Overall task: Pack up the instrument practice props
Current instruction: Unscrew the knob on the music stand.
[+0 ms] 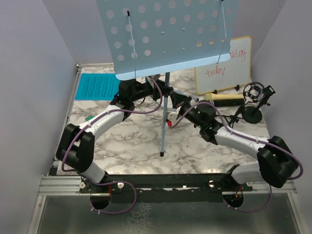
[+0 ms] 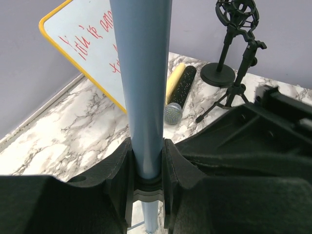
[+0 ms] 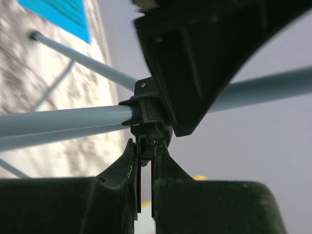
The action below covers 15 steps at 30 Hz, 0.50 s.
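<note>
The left gripper (image 2: pixel 146 165) is closed round the upright pole (image 2: pixel 141 73) of the light-blue music rack (image 1: pixel 168 34), one finger pressed against each side of the tube, which rises straight up from between them. The right gripper (image 3: pixel 145 163) sits just below it on the same pole, on the opposite side. Its fingers are closed to a thin slit and pinch a small black tab (image 3: pixel 146 141) hanging from the black collar (image 3: pixel 146 109) where the tripod legs (image 3: pixel 73 58) branch off. The rack's perforated desk stands high above both grippers, and one foot rests on the marble bench (image 1: pixel 131 141) below them. Beyond the left gripper, past the pole, the black handheld microphone (image 2: pixel 178 90) lies flat just beside the foot of the whiteboard (image 2: pixel 83 48). The black studio microphone (image 2: pixel 236 14) stands upright further right. The cyan sheet (image 1: pixel 97 87) lies flat well off to the left gripper's other side
</note>
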{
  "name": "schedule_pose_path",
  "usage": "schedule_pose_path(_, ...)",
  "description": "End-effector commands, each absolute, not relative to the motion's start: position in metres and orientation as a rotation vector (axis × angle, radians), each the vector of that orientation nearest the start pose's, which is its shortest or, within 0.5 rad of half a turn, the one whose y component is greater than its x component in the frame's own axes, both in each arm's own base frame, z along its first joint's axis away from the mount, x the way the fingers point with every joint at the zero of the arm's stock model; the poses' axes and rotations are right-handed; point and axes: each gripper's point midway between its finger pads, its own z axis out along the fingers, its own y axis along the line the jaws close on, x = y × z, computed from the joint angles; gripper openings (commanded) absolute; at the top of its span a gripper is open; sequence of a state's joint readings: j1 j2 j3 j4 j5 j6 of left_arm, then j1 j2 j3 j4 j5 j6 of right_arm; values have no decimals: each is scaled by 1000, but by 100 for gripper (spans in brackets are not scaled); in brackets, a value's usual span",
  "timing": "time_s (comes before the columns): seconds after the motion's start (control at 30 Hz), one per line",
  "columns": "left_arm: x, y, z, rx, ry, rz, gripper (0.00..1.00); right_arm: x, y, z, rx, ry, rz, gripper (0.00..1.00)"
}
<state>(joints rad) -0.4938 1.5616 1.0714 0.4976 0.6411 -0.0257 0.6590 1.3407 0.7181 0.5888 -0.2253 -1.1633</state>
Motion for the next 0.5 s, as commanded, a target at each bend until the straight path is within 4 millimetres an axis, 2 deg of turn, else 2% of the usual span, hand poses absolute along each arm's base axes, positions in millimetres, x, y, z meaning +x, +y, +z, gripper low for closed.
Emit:
schedule_pose_path(0.0,342,-305,157,871,1837,-971,0,362,248,223,-1555,671,-804,1)
schedule_pose_path(0.07,342,-305,156,872,1840,-971,0,359,248,232,-1522,622,-865,1)
schedule_pose_path(0.17,341,-304,156,873,1843,-969,0,355,253,233,-1502,666,-767,5)
schedule_pose_path(0.23,342,-304,156,871,1845,-966,0,351,257,232,-1467,733,-645,17)
schedule_pose_path(0.37,341,-304,155,871,1847,-965,0,342,264,232,-1335,931,-342,48)
schedule_pose_path(0.47,341,-303,158,870,1841,-962,0,328,270,239,-1170,1070,-36,59)
